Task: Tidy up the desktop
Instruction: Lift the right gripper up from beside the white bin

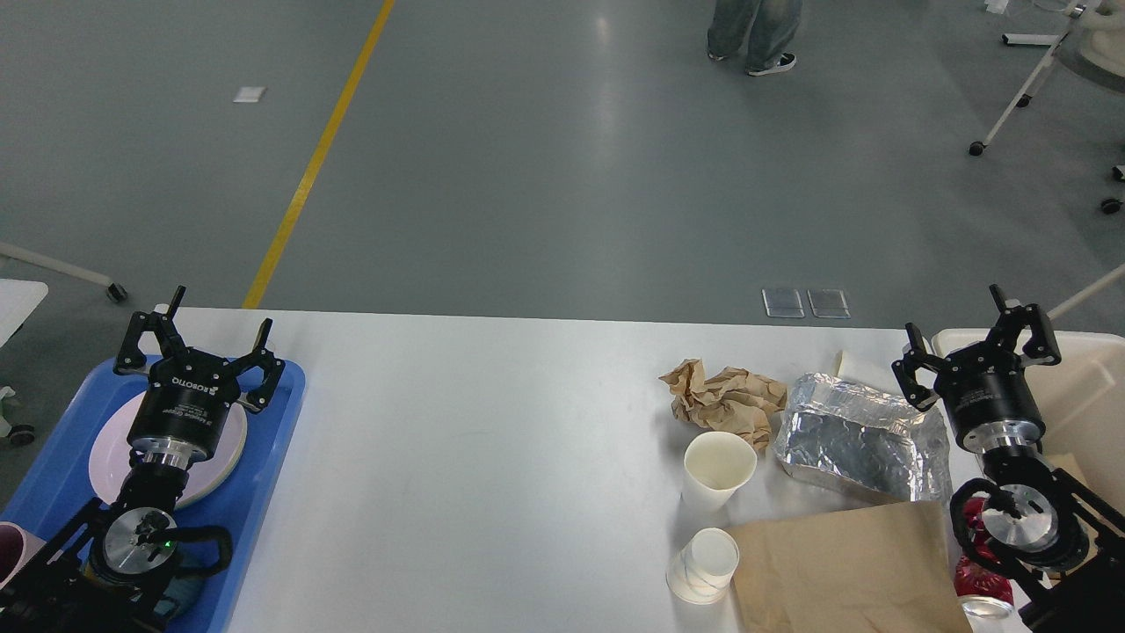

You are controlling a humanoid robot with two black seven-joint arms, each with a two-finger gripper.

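The white desktop (pixel 492 440) spans the view. On its right lie a crumpled brown paper (pixel 725 401), a foil-wrapped container (pixel 857 435), an upright paper cup (pixel 718 469), a paper cup standing upside down (pixel 703 566), a flat brown paper bag (pixel 848 567) and a red can (pixel 980 563). My right gripper (pixel 977 327) is open and empty, above the table's right edge beside the beige bin (pixel 1085 387). My left gripper (pixel 198 323) is open and empty above the blue tray (pixel 277 422), over a pale pink plate (pixel 224 444).
A small white cup (pixel 857 365) lies behind the foil container. A pink cup (pixel 10 545) sits at the tray's near left. A person's legs (pixel 756 35) stand far off on the grey floor. Wheeled stand legs (pixel 1011 105) are at the far right.
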